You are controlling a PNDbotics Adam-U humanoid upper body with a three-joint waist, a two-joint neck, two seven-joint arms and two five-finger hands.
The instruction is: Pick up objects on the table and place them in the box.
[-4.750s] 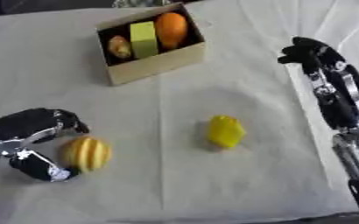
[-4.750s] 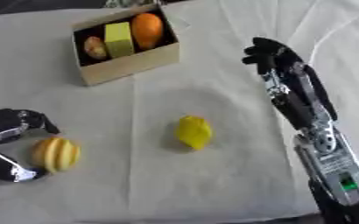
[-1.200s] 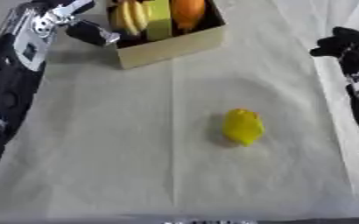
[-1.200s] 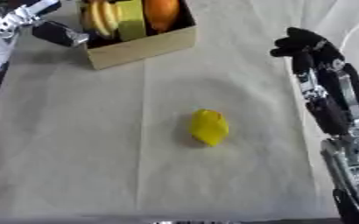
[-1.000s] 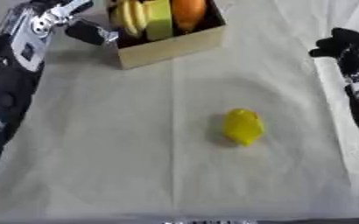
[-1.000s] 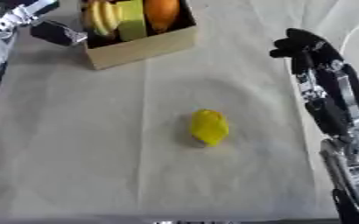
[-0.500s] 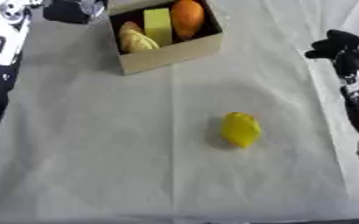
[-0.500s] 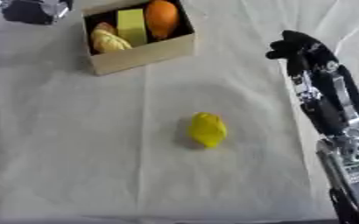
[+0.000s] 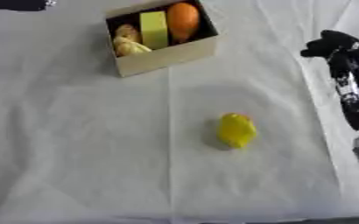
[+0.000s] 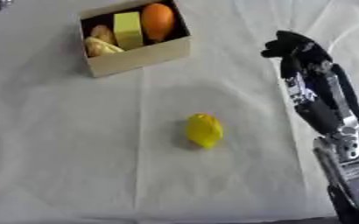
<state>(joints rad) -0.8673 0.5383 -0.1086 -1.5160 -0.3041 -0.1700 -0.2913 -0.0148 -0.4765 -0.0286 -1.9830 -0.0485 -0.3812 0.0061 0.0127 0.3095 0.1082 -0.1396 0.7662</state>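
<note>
A cardboard box [image 9: 166,56] stands at the top centre of the white cloth. Inside it lie an orange fruit [image 9: 182,20], a yellow-green block [image 9: 153,29], a yellow striped fruit [image 9: 133,47] and a brownish piece [image 9: 124,31]. A yellow fruit [image 9: 236,130] lies alone on the cloth, below and to the right of the box. My right hand [image 10: 291,45] hovers at the right edge, fingers curled, holding nothing, well apart from the yellow fruit. Of my left hand [image 9: 15,4] only a dark sliver shows at the top left corner.
My right forearm [image 10: 328,118] runs down the right side to the lower corner. The wrinkled white cloth [image 9: 75,153] covers the whole table; its front edge shows along the bottom.
My left hand carried the yellow striped fruit from the lower left into the box, let it go and drew back to the top left corner. The view has shifted. The right hand barely moved.
</note>
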